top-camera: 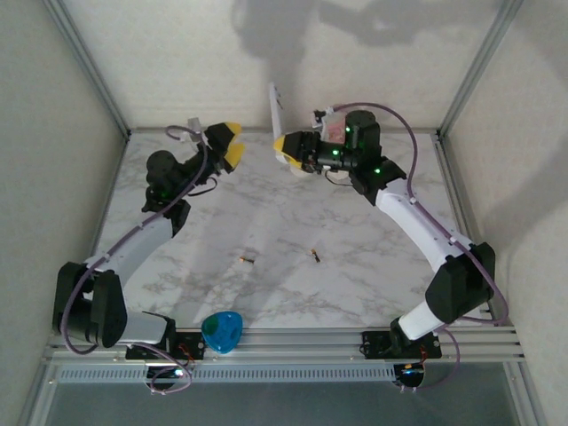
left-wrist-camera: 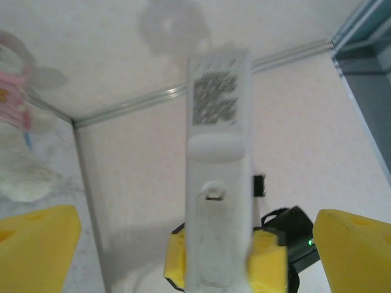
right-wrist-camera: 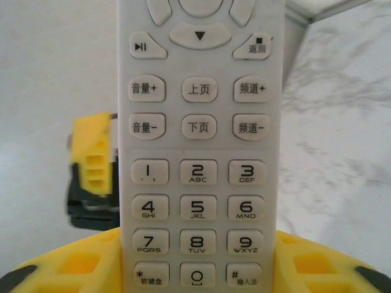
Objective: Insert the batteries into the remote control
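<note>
**Remote held upright off the table, batteries not yet loaded**

The right gripper [top-camera: 286,153], upper middle of the overhead frame, is clamped on the lower end of the slim white-grey plastic remote control [top-camera: 276,106]. It holds the remote upright, the button face toward its own wrist camera and the back toward the left gripper [top-camera: 235,144]. That gripper's yellow jaws stand wide apart just beside the remote, gripping nothing. In the left wrist view the battery cover [left-wrist-camera: 215,238] on the remote's back looks closed, though the picture is blurred. One tiny cylindrical battery [top-camera: 248,260] and a second battery [top-camera: 315,256] lie on the white marble-patterned table [top-camera: 355,222] at lower middle, well apart from the remote. By my reading only the pick-up is done. Opening the cover, fetching and seating both batteries, and closing the cover are left.
</note>
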You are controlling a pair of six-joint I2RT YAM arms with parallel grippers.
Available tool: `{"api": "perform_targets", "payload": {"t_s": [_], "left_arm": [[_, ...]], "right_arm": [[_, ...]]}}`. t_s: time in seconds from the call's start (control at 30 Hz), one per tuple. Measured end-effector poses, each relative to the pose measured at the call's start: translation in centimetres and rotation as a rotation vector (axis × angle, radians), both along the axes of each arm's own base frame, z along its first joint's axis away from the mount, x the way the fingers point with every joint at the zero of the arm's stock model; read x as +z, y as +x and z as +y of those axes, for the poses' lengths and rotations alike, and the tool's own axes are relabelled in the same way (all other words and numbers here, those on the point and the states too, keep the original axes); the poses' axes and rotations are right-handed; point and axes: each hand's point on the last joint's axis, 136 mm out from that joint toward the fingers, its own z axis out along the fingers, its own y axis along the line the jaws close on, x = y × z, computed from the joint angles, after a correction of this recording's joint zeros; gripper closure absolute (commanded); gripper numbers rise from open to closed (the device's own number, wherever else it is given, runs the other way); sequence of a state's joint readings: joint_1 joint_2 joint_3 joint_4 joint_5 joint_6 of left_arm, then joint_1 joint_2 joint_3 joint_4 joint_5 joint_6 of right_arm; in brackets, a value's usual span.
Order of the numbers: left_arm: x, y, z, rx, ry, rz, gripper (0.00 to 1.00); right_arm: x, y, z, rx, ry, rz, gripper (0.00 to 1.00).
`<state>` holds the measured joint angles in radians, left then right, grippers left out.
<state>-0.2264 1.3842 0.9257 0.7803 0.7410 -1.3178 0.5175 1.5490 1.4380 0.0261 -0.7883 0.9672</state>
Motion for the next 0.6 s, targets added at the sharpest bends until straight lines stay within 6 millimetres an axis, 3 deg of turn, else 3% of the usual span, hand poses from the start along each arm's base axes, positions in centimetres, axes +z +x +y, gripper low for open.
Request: {"api": "perform_targets", "payload": {"t_s": [0.17,0.6], "left_arm": [[1.5,-0.8,-1.6,-0.073,-0.055,-0.052,0.09],[5.7,-2.8,-3.0,-0.155,-0.125,-0.183,0.17]], "right_arm": [[2.4,-2.0,2.6,0.094,0.068,-0.03,0.63],[2.9,-3.8,4.5,0.176,0.112,-0.004,0.63]]}}
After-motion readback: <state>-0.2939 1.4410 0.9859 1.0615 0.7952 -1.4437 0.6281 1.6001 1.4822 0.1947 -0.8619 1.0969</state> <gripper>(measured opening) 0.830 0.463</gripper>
